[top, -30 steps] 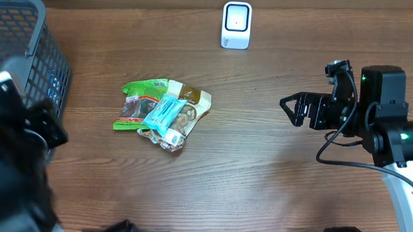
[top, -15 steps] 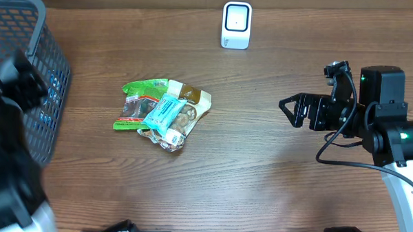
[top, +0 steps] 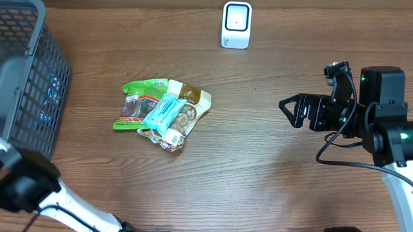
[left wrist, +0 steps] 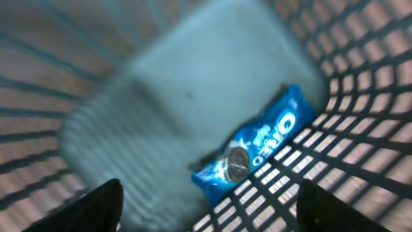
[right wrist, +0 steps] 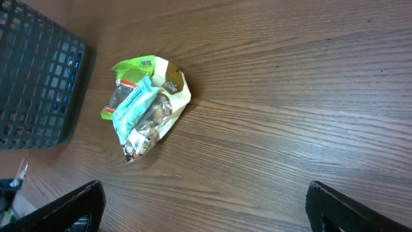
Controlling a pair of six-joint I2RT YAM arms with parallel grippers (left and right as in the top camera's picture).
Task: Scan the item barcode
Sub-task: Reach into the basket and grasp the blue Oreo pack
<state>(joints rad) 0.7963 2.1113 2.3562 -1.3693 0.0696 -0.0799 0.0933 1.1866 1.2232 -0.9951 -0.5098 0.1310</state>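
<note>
Broadly, the bench [top: 259, 187] carries a basket [top: 29, 68] at the left and a snack pile [top: 135, 93] centrally. Its top blue bar [top: 163, 113] slants. The pile lies between the arms, left of the empty right end effector [top: 286, 110], whose fingers are apart. The left end effector [left wrist: 209, 209], also apart, hangs over an Oreo packet [left wrist: 257, 151] in the basket. That arm has swung since a second ago.

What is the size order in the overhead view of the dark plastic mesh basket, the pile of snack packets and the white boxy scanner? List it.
Largest first:
1. dark plastic mesh basket
2. pile of snack packets
3. white boxy scanner
</note>
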